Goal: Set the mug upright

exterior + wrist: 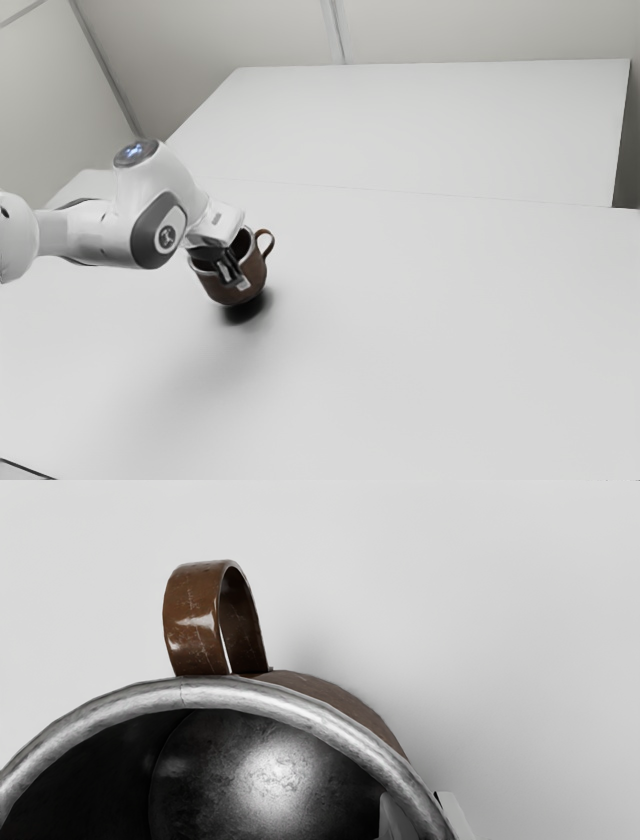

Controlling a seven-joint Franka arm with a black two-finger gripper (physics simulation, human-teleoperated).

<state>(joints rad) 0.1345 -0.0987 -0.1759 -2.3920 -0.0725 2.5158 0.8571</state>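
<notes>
Wrist view: mug's inner floor (275, 775) visible, pincer's fingers (456, 817) either side of the rim (310, 715). Exterior view adds the outer side and shadow (243, 309): mug (250, 284) tilted at pincer (236, 281), over worktop (420, 350), handle (266, 243) toward exterior view's right. Pincer narrow, clamped on mug wall. Base contact: can't tell.

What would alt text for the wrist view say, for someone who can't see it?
The gripper pinches a brown mug by its wall, one finger inside the shiny rim, one outside; the handle juts out over a pale table.
</notes>
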